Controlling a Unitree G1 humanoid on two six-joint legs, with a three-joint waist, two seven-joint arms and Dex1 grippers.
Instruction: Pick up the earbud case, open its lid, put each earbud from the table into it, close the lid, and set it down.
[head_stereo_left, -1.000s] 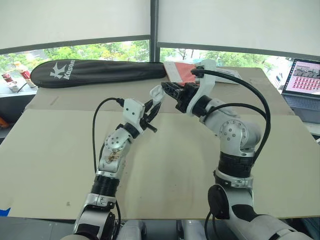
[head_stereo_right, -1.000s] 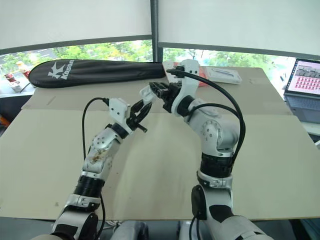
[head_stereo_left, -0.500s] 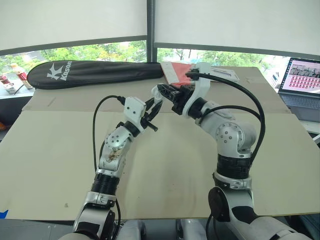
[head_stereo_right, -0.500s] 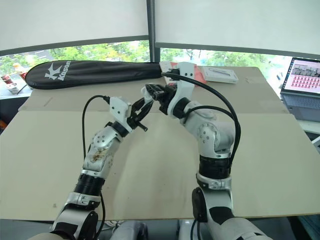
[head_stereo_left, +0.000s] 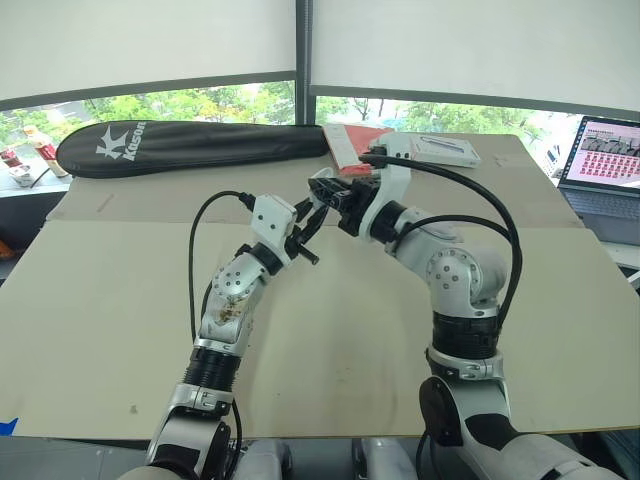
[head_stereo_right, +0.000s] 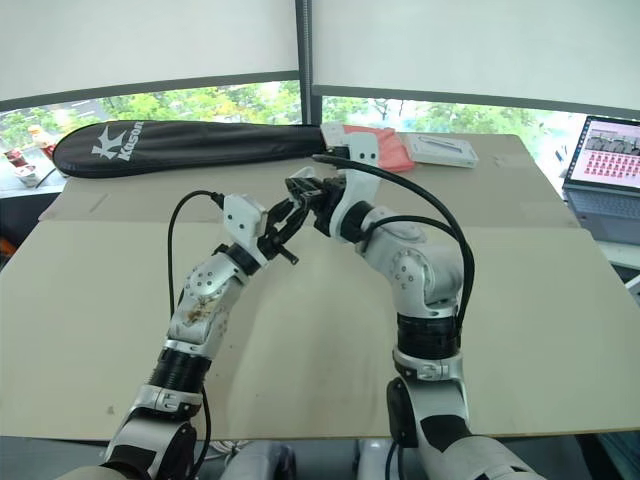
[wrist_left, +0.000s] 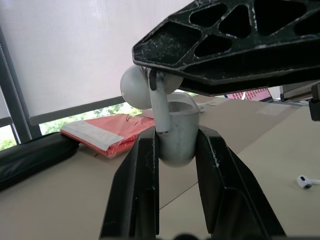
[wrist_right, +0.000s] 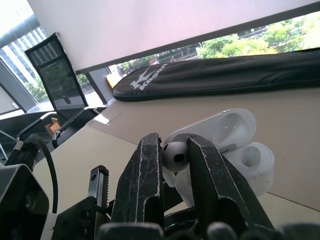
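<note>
1. The left gripper (wrist_left: 178, 137) clamped the open earbud case (wrist_right: 252, 162) by its lower body, raised above mid-table (head_stereo_left: 100, 300).
2. The right gripper (wrist_right: 174, 141) pinched one earbud (wrist_right: 175, 156) by its head, just over the case.
3. Both looked light, hard and slippery; side grips seemed safest.
4. A second earbud (wrist_left: 303, 181) lay on the table, with its edges well apart and open room all round.

My right gripper (head_stereo_left: 330, 192) has swung in toward the small white plastic earbud case (wrist_left: 176, 132). A second ago it hung a little off to the case's right, apart from it; now its black fingers (wrist_right: 150, 165) are directly over the case's open mouth. The rounded white earbud (wrist_right: 175, 156) pinched between them came along, and its stem now meets the case's rim; whether it is inside or just beside, I cannot tell. My right forearm reaches further across toward the case.
</note>
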